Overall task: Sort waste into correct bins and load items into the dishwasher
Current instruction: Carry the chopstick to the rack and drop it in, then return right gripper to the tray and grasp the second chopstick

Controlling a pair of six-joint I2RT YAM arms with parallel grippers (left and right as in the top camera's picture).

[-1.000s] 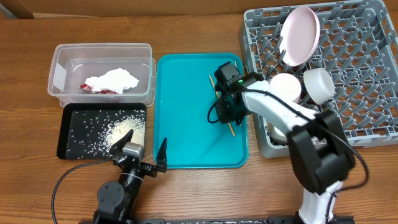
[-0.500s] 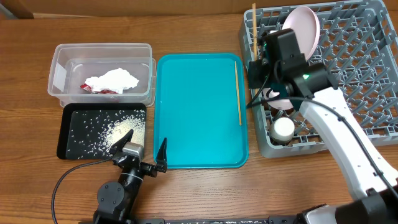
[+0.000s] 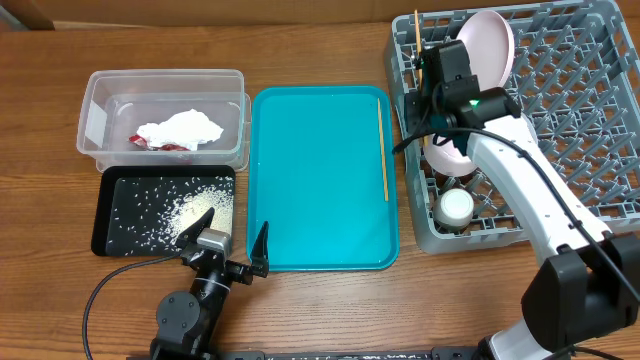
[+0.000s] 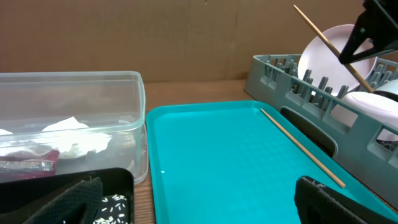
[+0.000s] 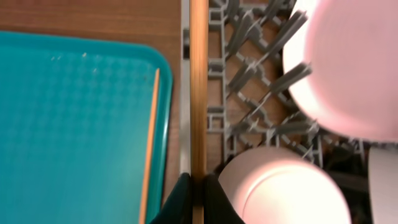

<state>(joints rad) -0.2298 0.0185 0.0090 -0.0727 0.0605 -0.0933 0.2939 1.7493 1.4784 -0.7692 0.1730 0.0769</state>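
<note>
My right gripper point(image 3: 424, 68) is shut on a tan wooden chopstick point(image 3: 417, 30) and holds it over the left edge of the grey dish rack point(image 3: 590, 210); the chopstick point(image 5: 198, 87) runs up between the shut fingers point(image 5: 198, 186). The other chopstick point(image 3: 383, 150) lies along the right side of the teal tray point(image 3: 320, 240), also seen from both wrists point(image 4: 301, 146) point(image 5: 149, 143). White dishes point(image 3: 480, 50) stand in the rack. My left gripper point(image 3: 232, 255) is open and empty by the tray's front left corner. The clear tub point(image 3: 100, 90) holds the napkin point(image 3: 180, 128) and red wrapper point(image 3: 165, 146). The black tray point(image 3: 110, 240) holds rice point(image 3: 195, 212).
A small white cup point(image 3: 455, 205) and a bowl point(image 3: 445, 155) sit in the rack's front left part. The rack wall point(image 4: 292, 84) stands to the right of the teal tray. A cable point(image 3: 110, 285) trails on the wooden table by the left arm.
My right gripper lifted one chopstick off the teal tray and carried it to the rack's left edge, then shifted slightly farther back. The left arm has not moved.
</note>
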